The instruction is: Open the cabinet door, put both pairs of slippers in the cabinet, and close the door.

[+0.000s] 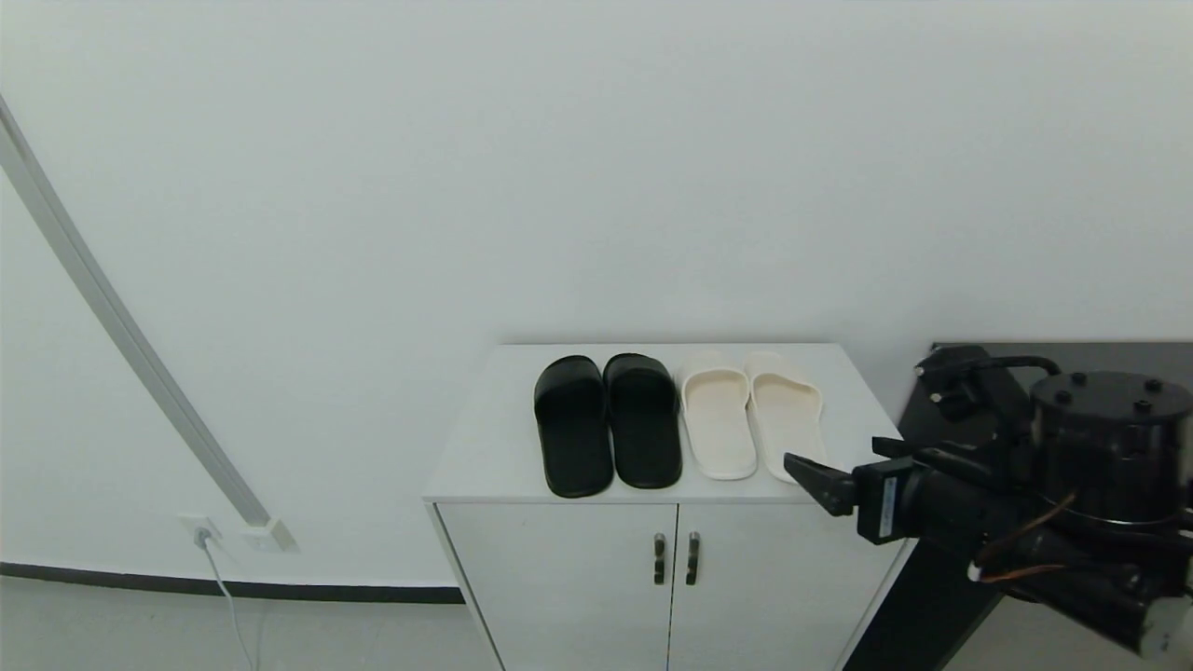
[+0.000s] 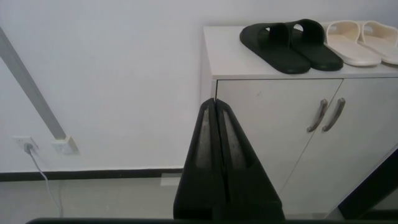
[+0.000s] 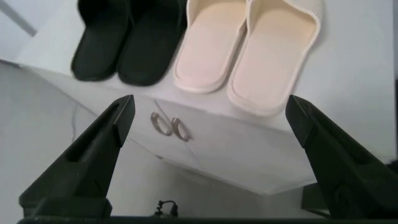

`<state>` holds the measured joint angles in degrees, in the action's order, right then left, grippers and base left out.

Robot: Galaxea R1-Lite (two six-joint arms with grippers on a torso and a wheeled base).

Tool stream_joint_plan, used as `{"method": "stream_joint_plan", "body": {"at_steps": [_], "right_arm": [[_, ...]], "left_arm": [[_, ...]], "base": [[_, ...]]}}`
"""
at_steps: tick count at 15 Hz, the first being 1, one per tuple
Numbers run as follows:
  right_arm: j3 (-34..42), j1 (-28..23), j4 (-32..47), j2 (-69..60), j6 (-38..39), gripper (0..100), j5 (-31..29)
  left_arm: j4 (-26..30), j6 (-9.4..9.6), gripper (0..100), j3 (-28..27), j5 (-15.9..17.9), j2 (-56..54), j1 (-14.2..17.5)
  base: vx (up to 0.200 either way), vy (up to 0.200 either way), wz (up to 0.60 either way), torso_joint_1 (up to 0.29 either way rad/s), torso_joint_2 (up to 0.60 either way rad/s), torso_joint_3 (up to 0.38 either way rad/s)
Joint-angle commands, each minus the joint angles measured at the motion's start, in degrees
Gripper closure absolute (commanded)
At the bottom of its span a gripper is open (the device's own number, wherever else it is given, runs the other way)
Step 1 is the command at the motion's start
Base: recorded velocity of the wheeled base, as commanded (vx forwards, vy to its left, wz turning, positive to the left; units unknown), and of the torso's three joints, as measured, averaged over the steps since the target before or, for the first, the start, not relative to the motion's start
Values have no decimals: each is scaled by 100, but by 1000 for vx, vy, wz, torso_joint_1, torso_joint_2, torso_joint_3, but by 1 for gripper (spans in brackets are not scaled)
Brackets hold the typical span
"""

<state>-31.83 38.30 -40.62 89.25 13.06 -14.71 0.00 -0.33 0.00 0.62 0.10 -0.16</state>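
A white two-door cabinet (image 1: 559,578) stands against the wall, both doors closed, with two dark handles (image 1: 675,558) at the middle seam. On its top lie a black pair of slippers (image 1: 606,424) and, to their right, a cream pair of slippers (image 1: 751,415). My right gripper (image 1: 820,480) hovers open just off the cabinet's front right corner, near the cream pair (image 3: 249,50); its fingers (image 3: 93,155) straddle the cabinet edge, with the handles (image 3: 169,127) below. My left gripper (image 2: 216,109) is shut and empty, low and to the left of the cabinet (image 2: 273,124).
A slanted cable duct (image 1: 112,317) runs down the wall to a socket (image 1: 198,528) with a plugged cord at the lower left. A dark table (image 1: 1072,359) stands right of the cabinet. Bare floor lies left of the cabinet.
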Motion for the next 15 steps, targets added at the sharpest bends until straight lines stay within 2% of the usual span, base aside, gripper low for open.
{"method": "stream_joint_plan", "body": {"at_steps": [1, 4, 9, 12, 15], "right_arm": [[-429, 98, -95, 849, 39, 0, -286], [-825, 221, -95, 1297, 294, 0, -743], [-1449, 248, -104, 1974, 312, 0, -1016], [-2161, 178, -658, 2817, 250, 0, -1631], [-2635, 11, -895, 3380, 145, 0, -1719]], "left_arm": [[0, -2, 100, 0, -1, -1, -2], [0, -46, 100, 0, -1, -1, -2], [0, -46, 100, 0, -1, -1, -2], [0, -46, 100, 0, -1, -1, -2], [0, -46, 100, 0, -1, -1, -2]], "base": [[0, 0, 0, 0, 0, 0], [0, 0, 0, 0, 0, 0], [0, 0, 0, 0, 0, 0], [0, 0, 0, 0, 0, 0], [0, 0, 0, 0, 0, 0]]}}
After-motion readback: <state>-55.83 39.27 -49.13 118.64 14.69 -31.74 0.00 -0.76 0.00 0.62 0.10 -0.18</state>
